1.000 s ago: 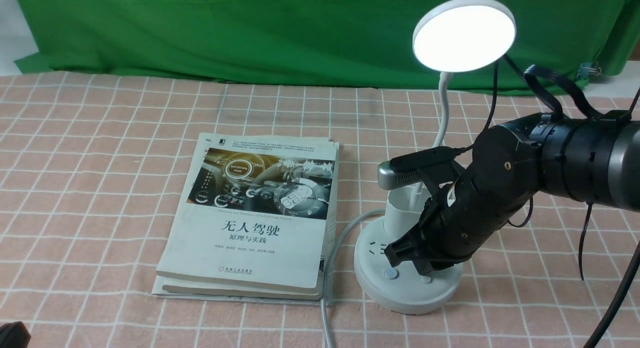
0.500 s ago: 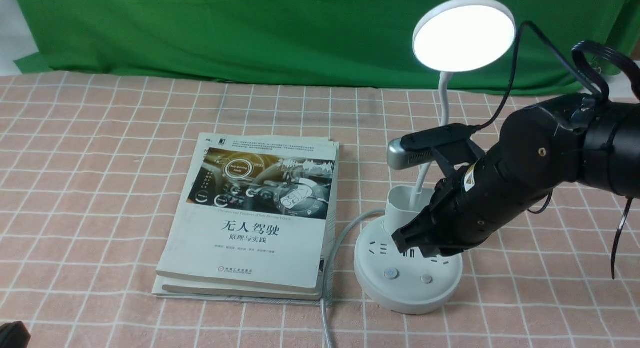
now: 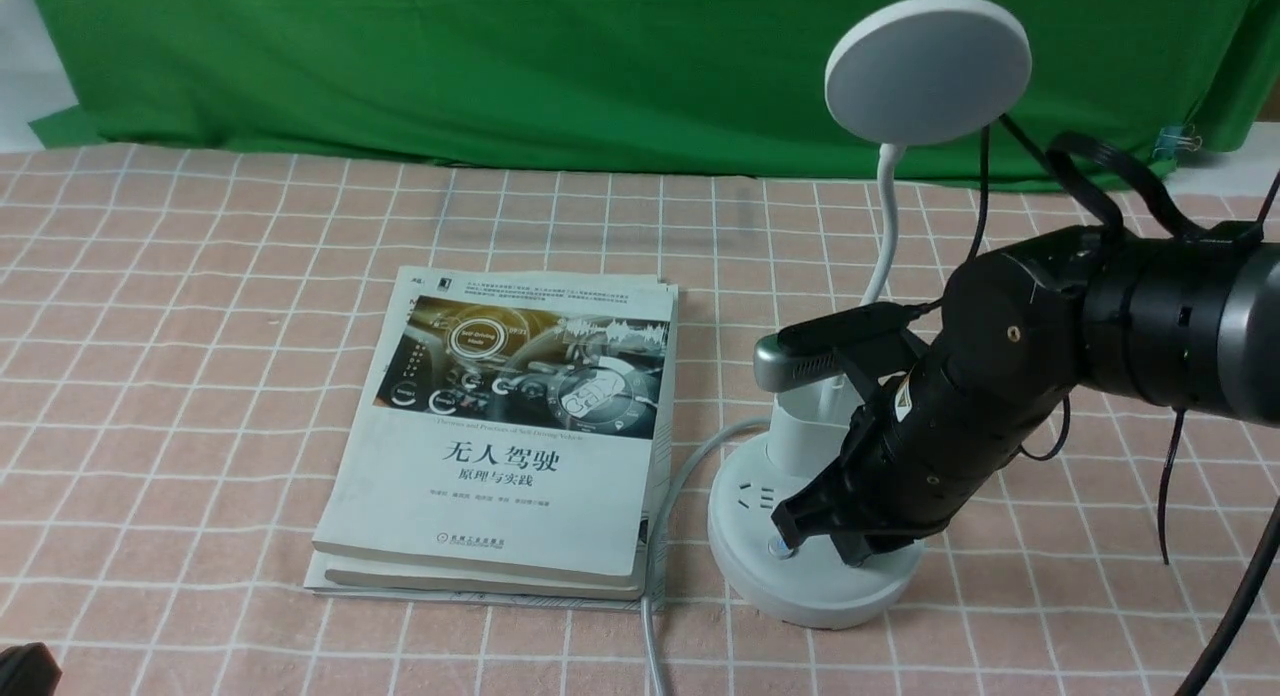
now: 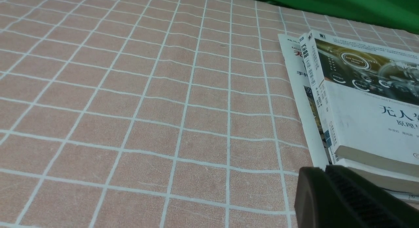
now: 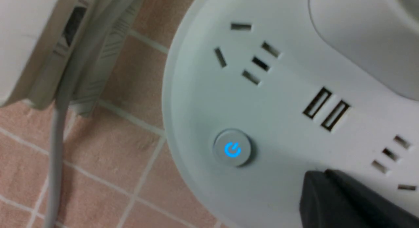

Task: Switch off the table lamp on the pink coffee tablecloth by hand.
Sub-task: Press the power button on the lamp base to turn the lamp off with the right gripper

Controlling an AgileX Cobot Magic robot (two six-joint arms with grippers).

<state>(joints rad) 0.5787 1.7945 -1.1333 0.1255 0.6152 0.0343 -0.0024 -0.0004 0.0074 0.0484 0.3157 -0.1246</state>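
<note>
Black right arm (image 3: 1000, 406), cables trailing.
Rounded matte segments, brass screw (image 3: 1013, 332), small yellow label (image 3: 903, 401), looped flat black cable (image 3: 1078, 139), grey metallic sleeve (image 3: 1255, 326).

You've got a stack of books (image 3: 500, 436) lying flat, the top one white with a dashboard photo and a Chinese title; it looks like three in the pile. Behind them hangs a green cloth (image 3: 500, 66), with a small clip (image 3: 1183, 138) near its right end.

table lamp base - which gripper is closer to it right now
Right. The right gripper is over the base of the table lamp beside its lit power button; the left gripper sits at the front view's lower left corner, beyond the books.
</note>
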